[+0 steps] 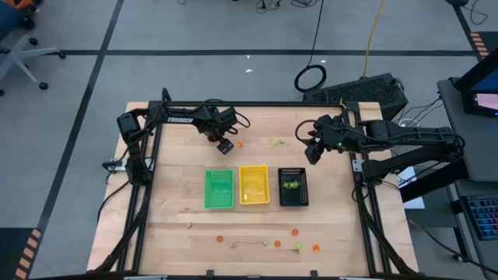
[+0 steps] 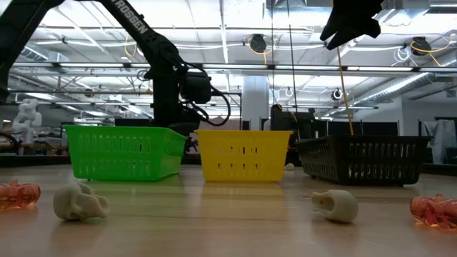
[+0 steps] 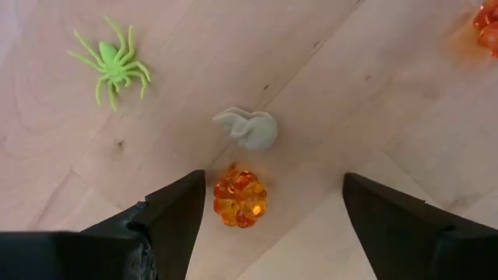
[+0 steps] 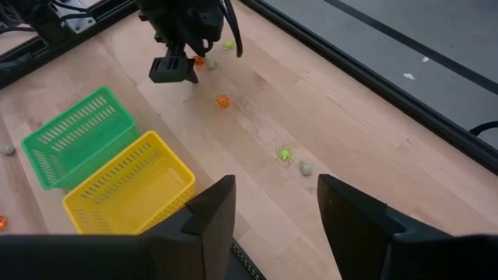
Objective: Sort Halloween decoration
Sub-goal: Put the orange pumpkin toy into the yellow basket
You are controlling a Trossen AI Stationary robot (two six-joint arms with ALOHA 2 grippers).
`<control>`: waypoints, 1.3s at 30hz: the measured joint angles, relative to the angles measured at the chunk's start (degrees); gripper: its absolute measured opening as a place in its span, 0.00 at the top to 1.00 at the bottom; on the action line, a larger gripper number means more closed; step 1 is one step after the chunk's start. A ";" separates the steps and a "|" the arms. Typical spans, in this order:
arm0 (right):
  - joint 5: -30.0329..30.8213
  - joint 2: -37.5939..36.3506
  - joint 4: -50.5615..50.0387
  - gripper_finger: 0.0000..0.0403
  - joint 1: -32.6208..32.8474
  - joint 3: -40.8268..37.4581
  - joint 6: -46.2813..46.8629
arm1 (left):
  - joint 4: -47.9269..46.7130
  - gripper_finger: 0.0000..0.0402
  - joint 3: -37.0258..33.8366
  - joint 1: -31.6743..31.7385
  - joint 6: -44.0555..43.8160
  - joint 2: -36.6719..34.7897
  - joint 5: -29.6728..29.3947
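High view: your left gripper (image 1: 226, 145) hovers over the wooden tabletop (image 1: 179, 233) behind the green tray (image 1: 219, 189); right gripper (image 1: 314, 153) behind the black tray (image 1: 293, 187).

Left wrist: fingers (image 3: 175, 214) spread wide, empty, above a faceted orange pumpkin (image 3: 240, 197), beside a smooth whitish skull (image 3: 247, 128) and spiky green spider (image 3: 113, 66).

Right wrist: fingers (image 4: 214, 214) apart, empty.

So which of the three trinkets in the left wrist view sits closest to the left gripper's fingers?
The orange pumpkin. It lies just beside one finger of the open left gripper, while the pale whitish piece is farther out and the green spider farthest.
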 joint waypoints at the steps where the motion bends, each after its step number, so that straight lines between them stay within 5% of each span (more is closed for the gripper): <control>1: 0.01 0.00 -0.02 0.58 0.00 -0.01 -0.02 | -0.03 0.26 0.00 0.00 0.00 0.00 -0.02; 12: 0.04 0.00 -0.03 0.58 0.00 -0.01 -0.35 | -0.17 0.45 -0.07 -0.02 0.26 0.02 0.55; 39: 0.04 0.00 -0.02 0.58 0.00 -0.01 0.12 | -0.35 0.72 -0.14 0.04 0.35 0.09 1.43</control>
